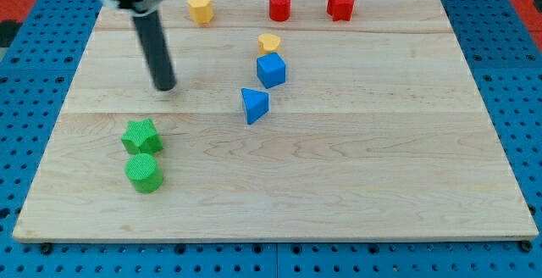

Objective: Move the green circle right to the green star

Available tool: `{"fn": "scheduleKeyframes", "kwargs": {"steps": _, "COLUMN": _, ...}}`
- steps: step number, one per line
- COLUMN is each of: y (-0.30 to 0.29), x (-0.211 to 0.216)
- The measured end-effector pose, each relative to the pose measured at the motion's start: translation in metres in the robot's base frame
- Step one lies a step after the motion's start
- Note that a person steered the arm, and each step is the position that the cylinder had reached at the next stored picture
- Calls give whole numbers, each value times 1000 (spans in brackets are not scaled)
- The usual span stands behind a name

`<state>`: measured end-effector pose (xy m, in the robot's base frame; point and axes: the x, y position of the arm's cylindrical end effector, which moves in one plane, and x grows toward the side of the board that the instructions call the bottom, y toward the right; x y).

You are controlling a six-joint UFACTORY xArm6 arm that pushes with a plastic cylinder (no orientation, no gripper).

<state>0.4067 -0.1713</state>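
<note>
The green circle (144, 174) sits near the board's lower left, touching the green star (141, 136) just above it. My tip (164, 87) rests on the board above and slightly right of the star, about a block's width clear of it. The dark rod rises from the tip to the view's top left.
A blue triangle (253, 105) and a blue cube (271, 69) lie mid-board, with a yellow heart (269, 42) above the cube. A yellow hexagon (200, 8), a red cylinder (280, 6) and a red star-like block (340, 4) line the top edge. The wooden board (381, 168) lies on a blue pegboard.
</note>
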Motion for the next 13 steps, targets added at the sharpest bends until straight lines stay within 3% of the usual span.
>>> {"fn": "scheduleKeyframes", "kwargs": {"steps": 2, "y": -73, "x": 116}}
{"fn": "scheduleKeyframes", "kwargs": {"steps": 3, "y": -38, "x": 157}}
{"fn": "scheduleKeyframes", "kwargs": {"steps": 5, "y": 63, "x": 159}}
{"fn": "scheduleKeyframes", "kwargs": {"steps": 6, "y": 76, "x": 171}}
{"fn": "scheduleKeyframes", "kwargs": {"steps": 7, "y": -23, "x": 193}}
{"fn": "scheduleKeyframes", "kwargs": {"steps": 8, "y": -63, "x": 184}}
{"fn": "scheduleKeyframes", "kwargs": {"steps": 10, "y": 5, "x": 146}}
{"fn": "scheduleKeyframes", "kwargs": {"steps": 11, "y": 64, "x": 142}}
{"fn": "scheduleKeyframes", "kwargs": {"steps": 13, "y": 118, "x": 132}}
